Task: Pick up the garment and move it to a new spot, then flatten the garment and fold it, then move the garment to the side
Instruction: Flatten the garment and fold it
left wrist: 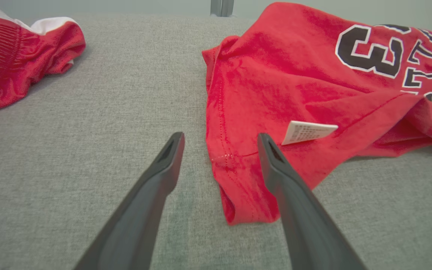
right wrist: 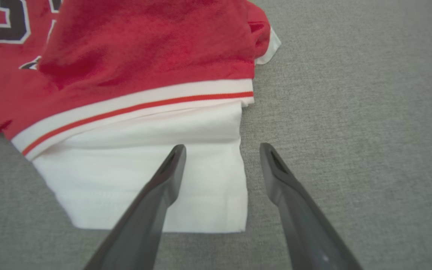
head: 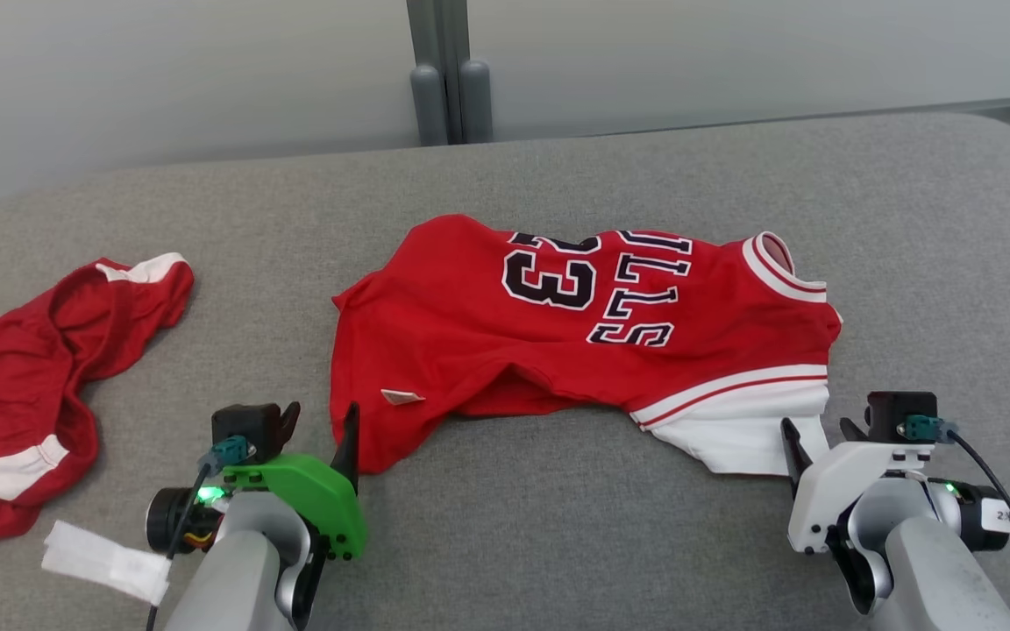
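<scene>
Lying crumpled at the left edge of the grey woven padded surface (head: pixel 505 543) is a pair of red mesh shorts with white trim (head: pixel 23 386), well apart from the work.

The left gripper (left wrist: pixel 220 135) stands with its jaws wide apart and holds nothing, straddling the hem corner of the red basketball jersey with black-and-white numbering (head: pixel 558 342). One finger is over cloth and the other over bare surface. If it closes here, it may pinch a single layer or nudge the hem away.

The jersey lies sideways across the middle of the surface, with its hem to the left and its collar to the right.

The right gripper (right wrist: pixel 222 146) is equally spread and empty, poised over the edge of the jersey's white sleeve (right wrist: pixel 144 150) near the front right. Taking only that sleeve would probably let the red body sag and bunch on lifting. Uneven grips could twist the garment.

Nothing sits in a box or bin. Both garments rest loose on the padding.
</scene>
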{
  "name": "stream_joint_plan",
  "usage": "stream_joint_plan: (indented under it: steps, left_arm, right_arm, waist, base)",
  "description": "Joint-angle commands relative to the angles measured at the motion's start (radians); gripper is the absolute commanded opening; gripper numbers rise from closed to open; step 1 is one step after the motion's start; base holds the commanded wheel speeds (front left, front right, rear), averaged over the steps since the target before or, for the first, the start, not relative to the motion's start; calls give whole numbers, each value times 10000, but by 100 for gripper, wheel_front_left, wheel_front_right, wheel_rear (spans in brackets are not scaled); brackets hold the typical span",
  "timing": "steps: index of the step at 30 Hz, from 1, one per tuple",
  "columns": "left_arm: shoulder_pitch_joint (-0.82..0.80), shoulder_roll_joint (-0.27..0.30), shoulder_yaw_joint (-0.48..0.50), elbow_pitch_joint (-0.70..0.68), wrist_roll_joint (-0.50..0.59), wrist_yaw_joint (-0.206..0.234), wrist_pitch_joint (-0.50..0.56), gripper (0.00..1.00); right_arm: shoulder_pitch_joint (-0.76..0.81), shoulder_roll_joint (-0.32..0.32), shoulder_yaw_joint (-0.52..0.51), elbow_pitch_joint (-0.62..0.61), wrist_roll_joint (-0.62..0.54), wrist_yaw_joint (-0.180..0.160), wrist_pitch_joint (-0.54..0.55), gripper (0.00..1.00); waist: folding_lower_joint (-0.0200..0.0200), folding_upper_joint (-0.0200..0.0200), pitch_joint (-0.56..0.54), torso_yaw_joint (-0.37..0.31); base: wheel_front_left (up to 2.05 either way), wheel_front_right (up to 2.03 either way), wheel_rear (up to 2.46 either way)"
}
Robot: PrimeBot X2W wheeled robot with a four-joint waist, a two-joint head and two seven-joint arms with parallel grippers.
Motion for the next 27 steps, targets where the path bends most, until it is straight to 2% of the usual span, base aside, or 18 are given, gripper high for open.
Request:
stream_joint_plan:
  steps: [1, 7, 13, 21, 27]
  left_arm:
    - [-370, 39, -124, 258, 113, 50, 47, 100]
    - [-1231, 47, -411, 1502, 299, 330, 347, 100]
    - [-1741, 81, -578, 2358, 445, 535, 149, 100]
    - [-2021, 333, -881, 3211, 889, 1157, -237, 100]
    - [-1889, 226, -1388, 3389, 1142, 1061, -719, 100]
  right_arm:
    - [-235, -27, 68, 126, -30, -14, -5, 100]
    - [-576, -32, 308, 574, 150, -14, -251, 100]
    - [-729, -27, 428, 858, 241, -16, -490, 100]
    - [-795, -24, 602, 1074, 475, -16, -774, 100]
    - [-676, -12, 545, 1280, 569, -16, -925, 100]
  waist:
    - [0, 0, 450, -93]
    - [0, 0, 819, -202]
    - [0, 0, 1100, -271]
    - [0, 0, 1222, -279]
    - [0, 0, 1077, -174]
  base:
    - [0, 0, 0]
    - [0, 0, 0]
    - [0, 0, 0]
    - [0, 0, 0]
    - [0, 0, 0]
